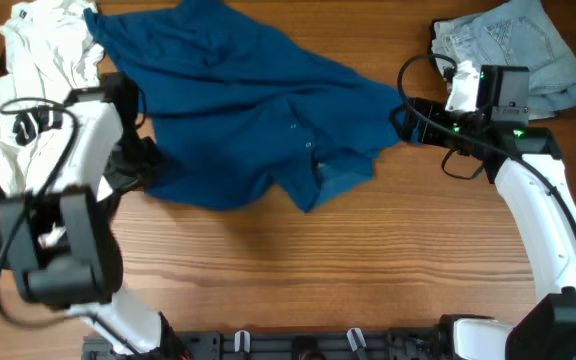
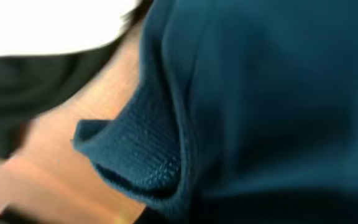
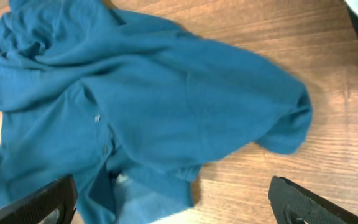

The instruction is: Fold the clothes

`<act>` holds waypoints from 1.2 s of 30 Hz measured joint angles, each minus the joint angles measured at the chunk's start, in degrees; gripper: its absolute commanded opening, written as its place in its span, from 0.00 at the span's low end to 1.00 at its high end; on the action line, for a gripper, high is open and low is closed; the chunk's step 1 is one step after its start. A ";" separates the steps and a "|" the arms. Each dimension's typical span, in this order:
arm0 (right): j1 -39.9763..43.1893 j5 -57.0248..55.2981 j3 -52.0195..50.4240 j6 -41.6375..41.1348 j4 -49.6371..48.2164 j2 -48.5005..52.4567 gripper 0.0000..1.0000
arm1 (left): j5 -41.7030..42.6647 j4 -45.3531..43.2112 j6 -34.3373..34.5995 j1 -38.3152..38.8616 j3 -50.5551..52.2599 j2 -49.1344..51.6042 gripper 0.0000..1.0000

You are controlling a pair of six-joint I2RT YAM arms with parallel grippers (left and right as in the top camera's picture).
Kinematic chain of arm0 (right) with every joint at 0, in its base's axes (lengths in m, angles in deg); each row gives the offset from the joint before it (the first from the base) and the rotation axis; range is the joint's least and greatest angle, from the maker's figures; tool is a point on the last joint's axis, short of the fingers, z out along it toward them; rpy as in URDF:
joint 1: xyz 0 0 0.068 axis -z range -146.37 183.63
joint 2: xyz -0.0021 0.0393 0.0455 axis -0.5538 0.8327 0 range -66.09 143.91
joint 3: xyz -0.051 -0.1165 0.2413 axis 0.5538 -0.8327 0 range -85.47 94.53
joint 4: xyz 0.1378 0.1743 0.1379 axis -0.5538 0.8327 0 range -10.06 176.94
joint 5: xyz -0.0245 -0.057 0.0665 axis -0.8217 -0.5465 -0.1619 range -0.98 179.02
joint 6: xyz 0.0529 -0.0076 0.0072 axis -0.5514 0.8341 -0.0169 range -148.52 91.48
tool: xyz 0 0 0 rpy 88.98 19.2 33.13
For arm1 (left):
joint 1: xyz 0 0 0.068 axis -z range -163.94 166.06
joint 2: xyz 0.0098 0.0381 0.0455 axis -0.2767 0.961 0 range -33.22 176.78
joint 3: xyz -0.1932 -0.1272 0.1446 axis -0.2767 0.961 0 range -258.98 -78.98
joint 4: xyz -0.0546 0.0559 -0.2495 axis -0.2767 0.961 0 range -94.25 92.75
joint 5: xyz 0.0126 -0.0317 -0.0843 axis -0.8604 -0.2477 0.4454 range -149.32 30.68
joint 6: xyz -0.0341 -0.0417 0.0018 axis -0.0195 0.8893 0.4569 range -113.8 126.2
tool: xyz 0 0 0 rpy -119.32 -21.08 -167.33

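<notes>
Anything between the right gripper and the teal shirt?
Nothing visible. The open jaws of the right gripper hang directly over the edge of the large dark teal-blue buttoned shirt, with only bare wooden table beside it.

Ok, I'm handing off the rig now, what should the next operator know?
Left gripper: shut, apparently on the left edge of the dark teal-blue buttoned shirt; its fingers are hidden.
Right gripper: open over the shirt's right end, holding nothing.
The shirt lies crumpled on the wooden table; white cotton tee bunched top left, pale-blue denim jeans top right.
Done: jeans folded.
Left: spread and fold the shirt, then the rest.
</notes>
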 measured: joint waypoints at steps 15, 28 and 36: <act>0.00 -0.39 0.00 -1.77 -0.11 0.00 0.98 | 2.34 14.38 -2.78 0.00 -1.86 -26.23 0.04; 0.00 -0.85 0.00 -2.97 3.37 0.00 0.92 | 6.56 26.77 -2.05 9.77 -1.90 -29.18 0.04; 0.00 -8.46 0.00 -9.35 8.76 1.57 0.92 | 4.68 27.19 -0.72 13.05 -1.90 -29.18 0.57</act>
